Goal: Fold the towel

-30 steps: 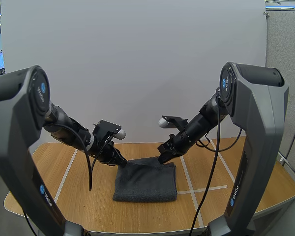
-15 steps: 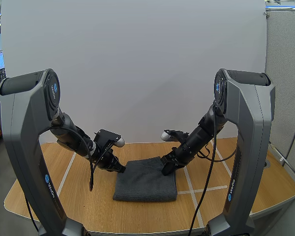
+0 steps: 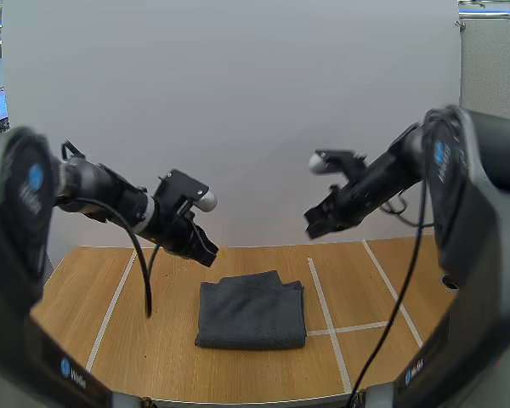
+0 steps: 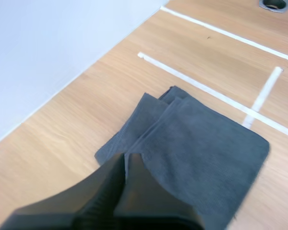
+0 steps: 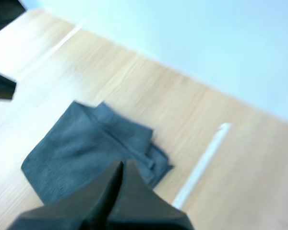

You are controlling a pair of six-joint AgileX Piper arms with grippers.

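Note:
A dark grey towel [image 3: 252, 311] lies folded into a small rectangle on the wooden table [image 3: 153, 340], its far edge a little rumpled. My left gripper [image 3: 209, 254] hangs shut above the table, up and to the left of the towel's far left corner. My right gripper [image 3: 313, 228] is raised well above the towel's far right side, also shut. In the left wrist view the fingers [image 4: 127, 167] lie together as one wedge over the towel [image 4: 201, 148]. The right wrist view shows its joined fingers [image 5: 120, 172] above the towel [image 5: 86, 153].
White tape lines [image 3: 321, 299] cross the table to the right of the towel, and another line [image 3: 110, 310] runs along the left. A white backdrop stands behind the table. A round metal grommet [image 4: 278, 4] sits at the table's far right.
Both grippers have let go of the towel's far corners and lifted up and outward. The towel stays flat on the table, folded.

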